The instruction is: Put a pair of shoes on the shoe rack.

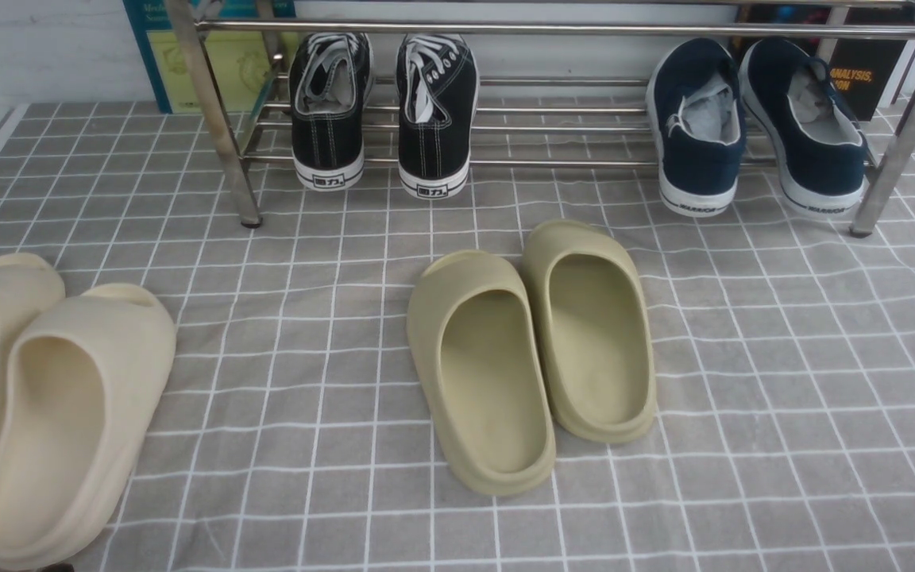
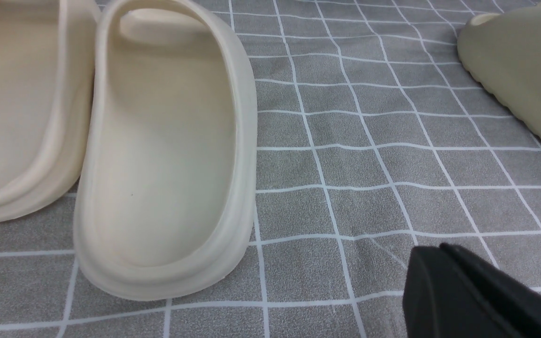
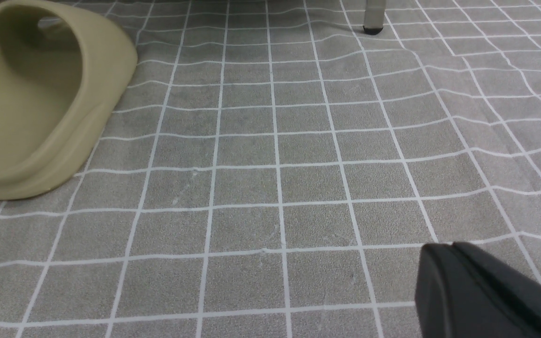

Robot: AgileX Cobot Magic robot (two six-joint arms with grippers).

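Two black canvas sneakers, the pair of shoes, rest heel-out on the lower bars of the steel shoe rack (image 1: 553,29): one shoe (image 1: 329,107) on the left, the other (image 1: 435,111) beside it. Neither arm shows in the front view. My left gripper (image 2: 441,248) is shut with nothing in it, low over the checked cloth beside a cream slide (image 2: 167,150). Over bare cloth, my right gripper (image 3: 451,245) is also shut and empty, with an olive slide (image 3: 40,98) off to one side.
A pair of navy sneakers (image 1: 759,123) sits on the rack's right end. Olive slides (image 1: 533,349) lie mid-cloth and cream slides (image 1: 44,397) at the near left. A rack foot (image 3: 373,16) stands ahead of the right gripper. Books lean behind the rack.
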